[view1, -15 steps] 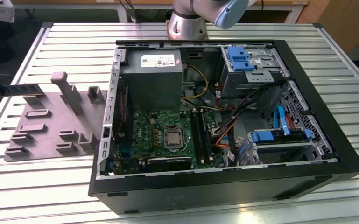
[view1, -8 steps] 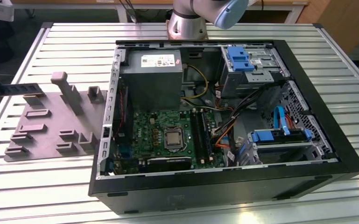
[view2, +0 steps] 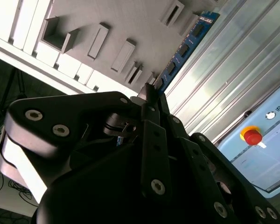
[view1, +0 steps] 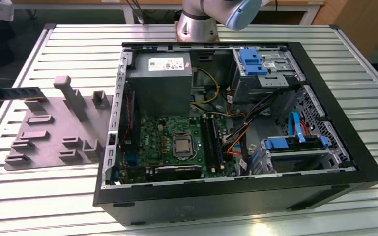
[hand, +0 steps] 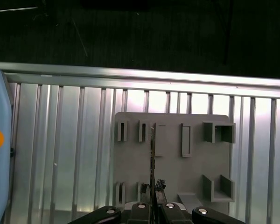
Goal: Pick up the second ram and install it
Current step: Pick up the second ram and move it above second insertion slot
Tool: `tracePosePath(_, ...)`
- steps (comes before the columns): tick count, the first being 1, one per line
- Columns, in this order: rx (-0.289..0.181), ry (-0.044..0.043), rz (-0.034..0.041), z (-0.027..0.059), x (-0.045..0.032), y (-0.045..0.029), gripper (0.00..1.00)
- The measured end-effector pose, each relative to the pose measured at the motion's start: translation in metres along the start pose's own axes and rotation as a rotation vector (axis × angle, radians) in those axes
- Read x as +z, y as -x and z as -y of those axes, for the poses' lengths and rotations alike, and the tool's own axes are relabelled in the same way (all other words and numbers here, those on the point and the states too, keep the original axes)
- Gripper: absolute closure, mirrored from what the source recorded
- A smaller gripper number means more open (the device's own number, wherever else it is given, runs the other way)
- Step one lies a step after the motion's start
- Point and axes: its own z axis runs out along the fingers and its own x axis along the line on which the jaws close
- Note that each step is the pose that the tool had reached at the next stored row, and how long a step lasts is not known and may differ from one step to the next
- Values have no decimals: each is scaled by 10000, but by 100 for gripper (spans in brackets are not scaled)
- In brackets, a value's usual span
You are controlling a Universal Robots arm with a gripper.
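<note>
One claw (hand: pixel 153 189) clamped tight on second ram (view2: pixel 186 44), stick edge-on over grey fixture plate (hand: pixel 177 172) w/ slots.

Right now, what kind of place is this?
Probably a robot lab or workshop for building computers. An open black desktop computer case sits on a ribbed metal table, beside a grey plastic fixture plate, and the robot's fingers pinch a thin blue memory stick.
</note>
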Motion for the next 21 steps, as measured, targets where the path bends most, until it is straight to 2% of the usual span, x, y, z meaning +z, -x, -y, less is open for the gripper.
tracePosePath(21,0,1,-1,-1,-59,15,86)
